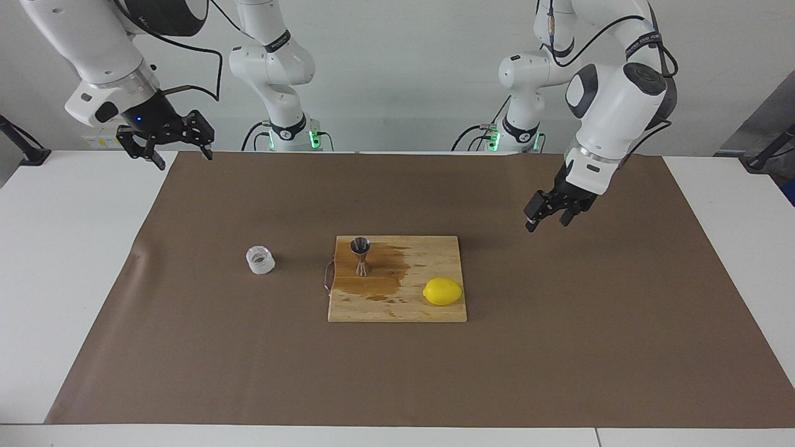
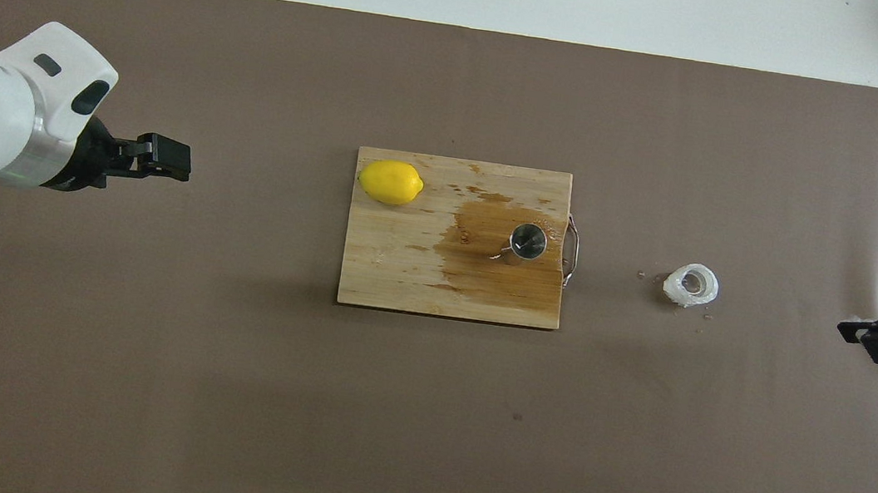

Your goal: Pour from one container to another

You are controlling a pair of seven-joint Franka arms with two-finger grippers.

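Brown paper (image 1: 397,372) covers the white tabletop (image 1: 62,279) and fills the bottom of the facing frame. At the middle of that frame lies a wooden board (image 1: 428,310), its half toward the right arm's end darkened by a wet stain (image 1: 382,276). On the stain stands the jigger (image 1: 361,256), upright, mouth up; in the overhead frame it sits right of centre (image 2: 525,245), next to the board's metal handle (image 2: 571,250). The lemon (image 1: 442,291) rests on the board's dry half, toward the left arm's end, well apart from the jigger. The jar (image 1: 260,259) stands upright on the paper, off the board, left of centre in the facing frame and right of centre in the overhead one (image 2: 691,284), with a few droplets (image 2: 641,275) beside it. Left tool (image 1: 549,217) hangs over bare paper at the right of the facing frame, holding nothing; it is open, but I cannot tell how wide its gap is. Right tool (image 1: 180,148) hangs at the upper left over the paper's corner, fingers spread wide, holding nothing.
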